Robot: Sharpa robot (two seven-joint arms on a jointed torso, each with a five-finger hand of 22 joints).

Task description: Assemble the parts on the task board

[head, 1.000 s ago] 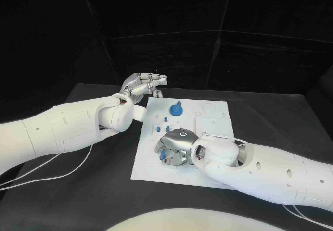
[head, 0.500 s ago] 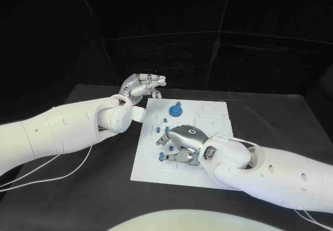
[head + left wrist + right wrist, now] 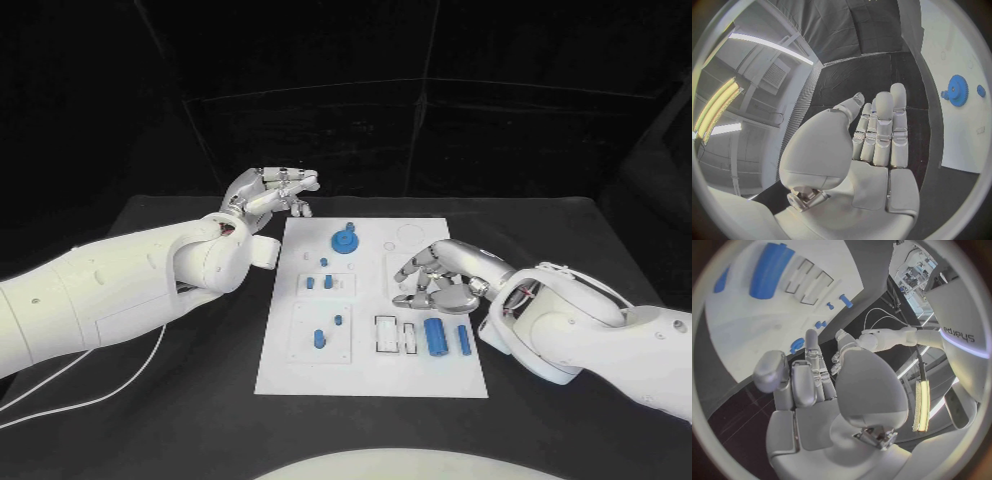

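Two blue cylinders lie side by side near the task board's near right corner, beside an outlined slot. Just beyond them, the right hand hovers over the board's right side, fingers curled inward around nothing. A blue gear stands near the far edge. Off the far left corner, the left hand hangs with fingers partly open, holding nothing.
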